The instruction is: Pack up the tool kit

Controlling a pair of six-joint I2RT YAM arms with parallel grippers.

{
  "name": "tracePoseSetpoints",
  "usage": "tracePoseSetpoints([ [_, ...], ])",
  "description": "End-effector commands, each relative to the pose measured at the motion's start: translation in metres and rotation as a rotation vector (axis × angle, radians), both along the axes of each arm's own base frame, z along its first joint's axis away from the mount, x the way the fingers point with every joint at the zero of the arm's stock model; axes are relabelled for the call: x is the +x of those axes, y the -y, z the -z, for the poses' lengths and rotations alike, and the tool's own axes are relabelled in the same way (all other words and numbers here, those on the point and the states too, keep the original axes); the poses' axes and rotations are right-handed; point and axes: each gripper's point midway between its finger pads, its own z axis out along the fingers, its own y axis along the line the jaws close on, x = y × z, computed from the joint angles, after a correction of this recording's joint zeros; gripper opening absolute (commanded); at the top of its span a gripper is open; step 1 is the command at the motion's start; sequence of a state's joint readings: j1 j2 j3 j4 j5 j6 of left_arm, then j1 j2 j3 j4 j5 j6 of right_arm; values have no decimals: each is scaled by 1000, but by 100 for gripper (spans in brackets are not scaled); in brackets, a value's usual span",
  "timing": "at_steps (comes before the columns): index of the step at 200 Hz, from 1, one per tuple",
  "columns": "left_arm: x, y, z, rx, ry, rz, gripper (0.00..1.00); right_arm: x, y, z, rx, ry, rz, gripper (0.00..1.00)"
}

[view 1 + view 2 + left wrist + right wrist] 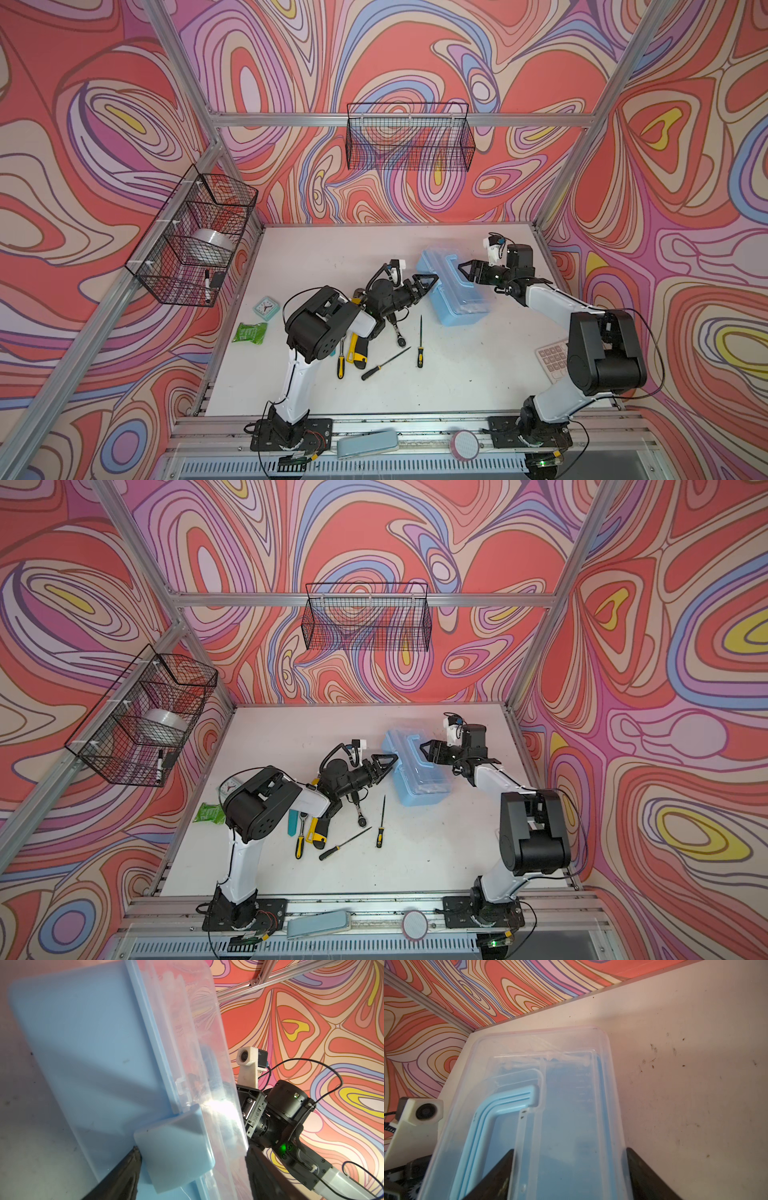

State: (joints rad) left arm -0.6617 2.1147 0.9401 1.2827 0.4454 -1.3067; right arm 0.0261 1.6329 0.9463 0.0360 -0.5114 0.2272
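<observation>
A wire basket (189,241) hangs on the left wall, holding a roll of tape (210,249) and a marker (207,284). On the counter (457,386) below lie a green packet (249,333) and a small clock (266,308). The left arm (320,320) reaches over a scatter of yellow-and-black hand tools: a screwdriver (340,365), a knife (357,351), a ratchet (397,332), a black file (384,365) and a second screwdriver (420,345).

The left jaws are spread at the tool kit's left long side. In the left wrist view one jaw touches the blue latch (174,1147) and the other shows plainly just past the clear lid's outer edge.

The tool kit (465,309) (419,787) lies flat on the counter, right of middle and towards the back, lid on top and handle (483,1122) folded flat.

The right jaws are spread wide over the lid, one beside the handle recess and one at the lid's outer edge; whether they press it I cannot tell.

A pale keypad (550,361) lies beside the right arm (598,345).
</observation>
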Motion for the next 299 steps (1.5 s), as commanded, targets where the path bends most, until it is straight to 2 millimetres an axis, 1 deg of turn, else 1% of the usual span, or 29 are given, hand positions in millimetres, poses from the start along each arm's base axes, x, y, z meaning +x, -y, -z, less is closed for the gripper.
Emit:
tracePoseSetpoints([
  [1,-17,25,-36,-102,55,113,79,-49,-16,74,48,-326,-24,73],
  [30,-24,32,-60,-146,75,143,79,-49,-8,79,-1,-336,8,70],
  [44,-27,33,-69,-159,79,149,77,-49,-4,81,-23,-341,19,70],
  [85,-33,27,-90,-189,93,133,73,-51,4,89,-67,-350,47,67],
  [129,-36,20,-115,-209,156,113,74,-52,6,90,-82,-349,49,65],
  [147,-37,18,-119,-209,169,104,74,-52,6,90,-87,-348,50,65],
  [169,-38,14,-119,-202,178,89,75,-52,7,89,-90,-346,53,65],
  [190,-40,5,-121,-188,200,60,76,-53,8,90,-98,-347,53,65],
  [219,-36,-8,-123,-175,220,15,77,-52,9,89,-103,-344,53,65],
  [259,-30,-2,-123,-174,238,22,77,-53,10,90,-116,-349,54,65],
  [275,-30,-4,-127,-168,263,16,77,-54,13,91,-136,-352,57,65],
  [299,-29,-14,-135,-159,301,-11,77,-54,15,94,-150,-358,56,64],
])
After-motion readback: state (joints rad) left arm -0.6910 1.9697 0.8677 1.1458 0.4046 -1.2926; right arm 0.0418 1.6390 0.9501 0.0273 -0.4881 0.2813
